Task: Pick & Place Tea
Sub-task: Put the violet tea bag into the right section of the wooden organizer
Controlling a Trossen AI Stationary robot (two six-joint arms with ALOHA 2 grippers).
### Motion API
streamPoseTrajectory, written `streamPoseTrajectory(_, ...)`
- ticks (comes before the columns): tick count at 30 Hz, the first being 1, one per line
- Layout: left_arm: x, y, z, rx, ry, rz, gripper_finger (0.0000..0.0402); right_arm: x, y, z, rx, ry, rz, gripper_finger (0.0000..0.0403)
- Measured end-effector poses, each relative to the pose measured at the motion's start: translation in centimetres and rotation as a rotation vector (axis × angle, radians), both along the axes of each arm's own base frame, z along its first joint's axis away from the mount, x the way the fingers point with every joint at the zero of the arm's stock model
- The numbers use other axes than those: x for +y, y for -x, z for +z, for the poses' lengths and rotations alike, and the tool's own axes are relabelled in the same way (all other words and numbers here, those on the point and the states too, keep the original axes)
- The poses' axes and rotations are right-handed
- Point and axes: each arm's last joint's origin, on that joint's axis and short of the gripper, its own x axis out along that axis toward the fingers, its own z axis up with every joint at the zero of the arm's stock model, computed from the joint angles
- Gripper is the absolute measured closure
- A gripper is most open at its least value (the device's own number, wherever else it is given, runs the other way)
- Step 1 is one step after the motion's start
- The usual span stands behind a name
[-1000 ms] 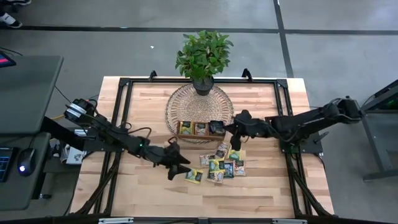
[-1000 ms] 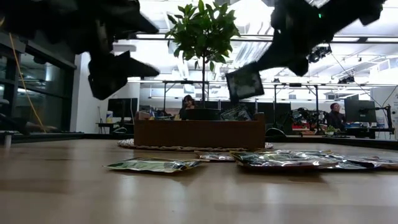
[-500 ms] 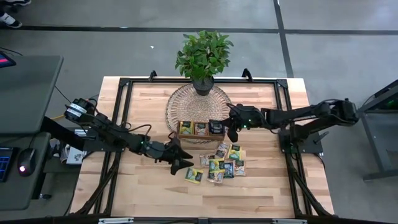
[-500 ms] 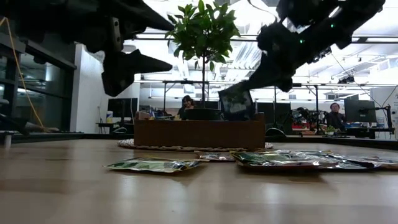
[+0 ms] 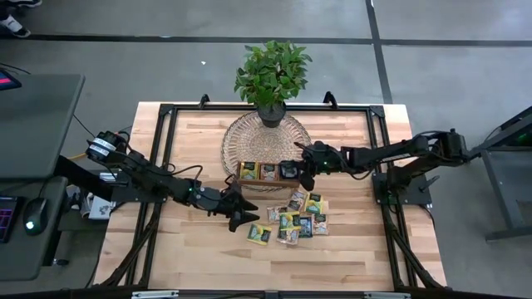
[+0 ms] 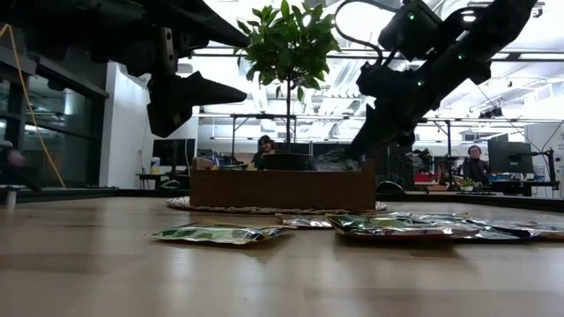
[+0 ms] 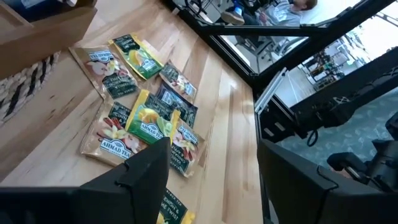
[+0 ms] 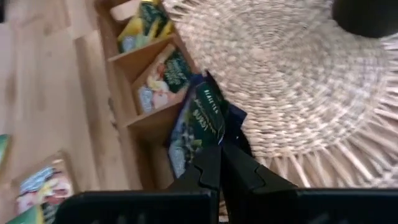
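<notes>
I've got the right gripper (image 8: 219, 163) pinching a dark tea bag (image 8: 200, 121) over the tray (image 8: 118, 93) end slot; next: lower, release. Left gripper (image 5: 241, 214) wide, hovering beside the loose bags (image 5: 293, 220)

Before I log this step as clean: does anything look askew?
Only the dark tea sachet pinched in the right gripper: it hangs tilted, half over the wooden tray's end compartment, not yet lying flat. The loose sachets overlap untidily on the table, near the open left gripper.
</notes>
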Motion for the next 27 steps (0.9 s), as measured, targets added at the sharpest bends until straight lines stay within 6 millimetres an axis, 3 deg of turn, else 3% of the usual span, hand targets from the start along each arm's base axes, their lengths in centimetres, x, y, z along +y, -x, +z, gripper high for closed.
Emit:
streamPoseTrajectory(23, 0.04, -0.01, -0.02, 0.001, -0.002, 0.011, 0.0163, 0.12, -0.02, -0.09, 0.006, 0.005, 0.004, 0.0401)
streamPoseTrajectory(27, 0.04, -0.01, -0.02, 0.001, 0.0, 0.011, 0.0163, 0.17, 0.06, -0.21, 0.021, -0.004, 0.016, 0.0386)
